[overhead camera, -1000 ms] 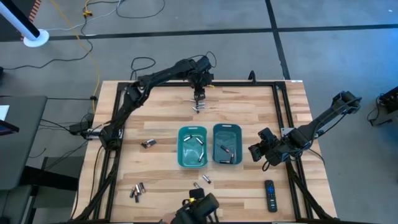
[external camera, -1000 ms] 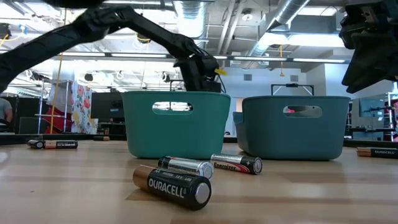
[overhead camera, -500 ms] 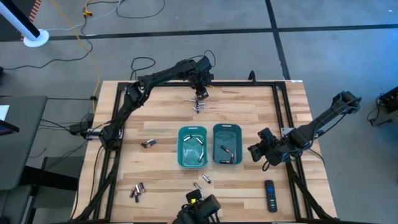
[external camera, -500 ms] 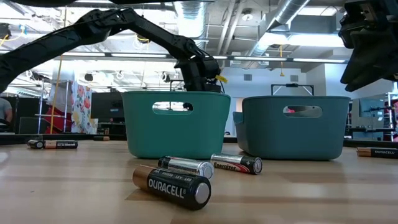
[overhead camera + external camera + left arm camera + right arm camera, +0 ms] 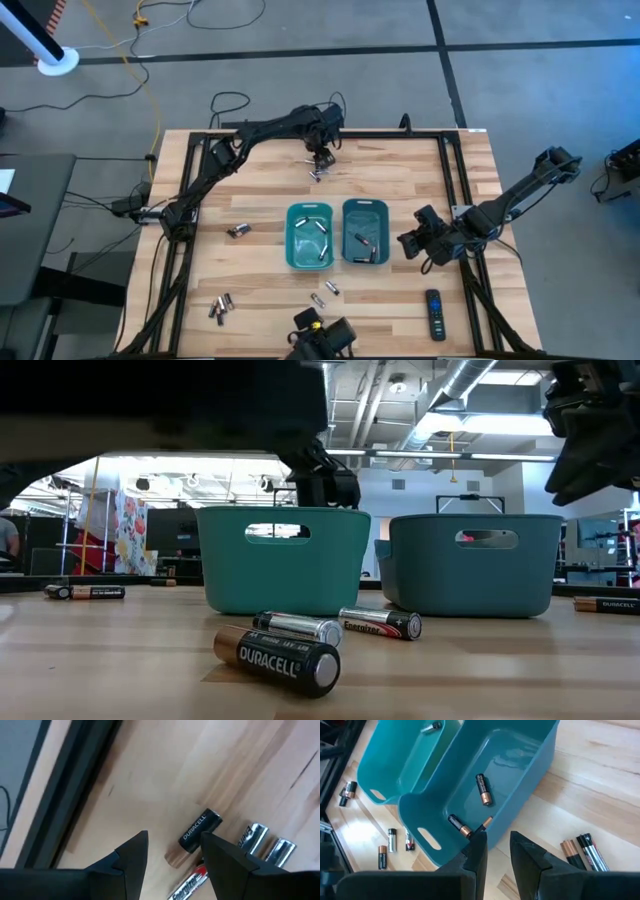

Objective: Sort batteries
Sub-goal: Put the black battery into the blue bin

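Three batteries [image 5: 318,636] lie nearest the low camera, at lower centre of that frame on the bench [image 5: 120,660], their long axes roughly across the picture; more sit loose at lower left of the high view [image 5: 220,307]. Behind them stand two teal bins, the left bin [image 5: 309,235] with silvery cells and the right bin [image 5: 365,232] with copper-ended ones. The right tool [image 5: 409,243] hangs just right of the right bin, jaws part open and empty in its wrist view, where several dark cells [image 5: 483,790] lie on the bin floor. Farthest, at upper centre of the high view, the left tool [image 5: 318,160] hovers over a small cluster [image 5: 316,173], jaws part open and holding nothing. In the left wrist view a dark copper-ended cell [image 5: 193,838] lies between the two fingers [image 5: 131,857], its long axis running diagonally, copper end toward the wrist, black end away, with two silvery cells [image 5: 265,845] just beside it. The left arm is by far the nearer, so the coming grasp is probably its to make.
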Robot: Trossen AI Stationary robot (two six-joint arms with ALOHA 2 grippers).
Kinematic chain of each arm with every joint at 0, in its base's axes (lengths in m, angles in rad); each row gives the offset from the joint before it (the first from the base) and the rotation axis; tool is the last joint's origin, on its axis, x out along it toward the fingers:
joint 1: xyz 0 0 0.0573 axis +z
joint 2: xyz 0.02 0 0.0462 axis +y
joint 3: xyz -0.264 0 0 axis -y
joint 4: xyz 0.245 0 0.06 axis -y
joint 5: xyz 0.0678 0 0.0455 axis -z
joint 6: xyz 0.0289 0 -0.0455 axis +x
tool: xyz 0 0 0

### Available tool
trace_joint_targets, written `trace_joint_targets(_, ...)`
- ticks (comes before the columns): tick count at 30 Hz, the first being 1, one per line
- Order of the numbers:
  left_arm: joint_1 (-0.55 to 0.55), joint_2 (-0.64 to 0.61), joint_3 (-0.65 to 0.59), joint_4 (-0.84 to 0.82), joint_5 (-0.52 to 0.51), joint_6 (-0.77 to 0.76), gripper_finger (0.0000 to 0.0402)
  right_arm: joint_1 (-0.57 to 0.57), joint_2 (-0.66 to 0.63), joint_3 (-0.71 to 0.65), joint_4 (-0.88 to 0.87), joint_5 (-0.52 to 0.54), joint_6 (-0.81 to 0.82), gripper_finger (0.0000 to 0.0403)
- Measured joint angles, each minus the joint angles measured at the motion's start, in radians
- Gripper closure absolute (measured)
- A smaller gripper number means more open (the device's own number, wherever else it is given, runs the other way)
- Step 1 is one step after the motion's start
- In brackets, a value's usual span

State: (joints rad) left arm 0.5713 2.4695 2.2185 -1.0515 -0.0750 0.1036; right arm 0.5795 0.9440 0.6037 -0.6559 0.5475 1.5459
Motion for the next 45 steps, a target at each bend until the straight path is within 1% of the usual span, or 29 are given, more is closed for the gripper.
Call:
trace_joint_targets(18, 0.002, 0.003, 0.000, -0.018, 0.012, -0.002, 0.0224, -0.006, 0.012, 0.000, 0.015, 0.000, -0.001, 0.0300)
trace_joint_targets(22, 0.002, 0.003, -0.014, -0.017, 0.028, -0.011, 0.0224, -0.006, 0.012, 0.000, 0.019, 0.000, 0.000, 0.0300)
trace_joint_targets(29, 0.031, 0.003, -0.029, 0.004, 0.151, -0.132, 0.0233, -0.006, 0.012, 0.000, 0.027, 0.000, 0.000, 0.0300)
trace_joint_targets(34, 0.045, 0.003, -0.029, 0.042, 0.203, -0.212, 0.0247, -0.006, 0.012, 0.000, 0.041, 0.000, 0.000, 0.0300)
trace_joint_targets(40, 0.044, 0.003, -0.029, 0.031, 0.201, -0.231, 0.0265, -0.006, 0.012, 0.000, 0.046, -0.001, 0.000, 0.0300)
trace_joint_targets(45, 0.038, 0.003, -0.029, -0.022, 0.142, -0.186, 0.0275, -0.006, 0.012, 0.000, 0.045, -0.001, -0.002, 0.0300)
